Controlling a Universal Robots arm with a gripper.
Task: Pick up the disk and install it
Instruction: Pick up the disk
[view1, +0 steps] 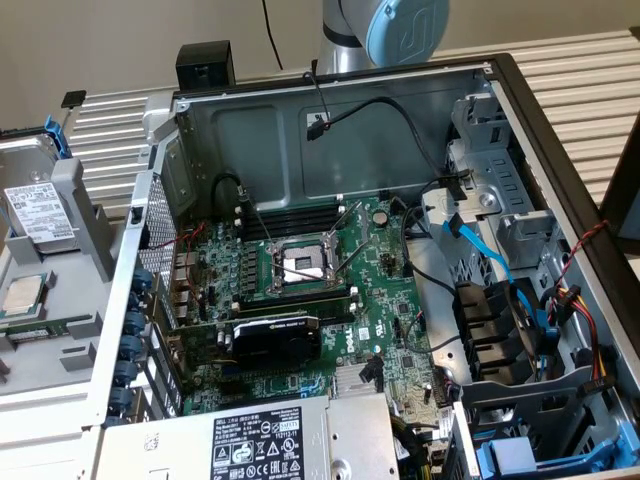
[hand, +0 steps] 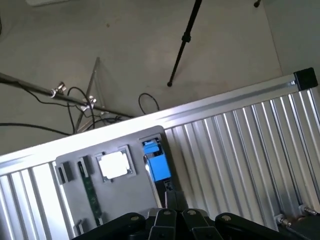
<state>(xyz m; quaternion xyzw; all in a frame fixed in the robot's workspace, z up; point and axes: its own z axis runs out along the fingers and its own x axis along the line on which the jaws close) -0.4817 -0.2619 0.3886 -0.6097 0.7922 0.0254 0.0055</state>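
disk (view1: 38, 205): flat silver-grey metal rectangle, white-labelled, blue-framed in plastic, at the exterior view's left edge; black gripper (hand: 177, 215) pressed together.

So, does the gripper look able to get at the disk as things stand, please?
Probably yes: the disk sits in its grey holder outside the computer case, with nothing covering it. The gripper is shut and apart from it, so its jaws would need opening first.
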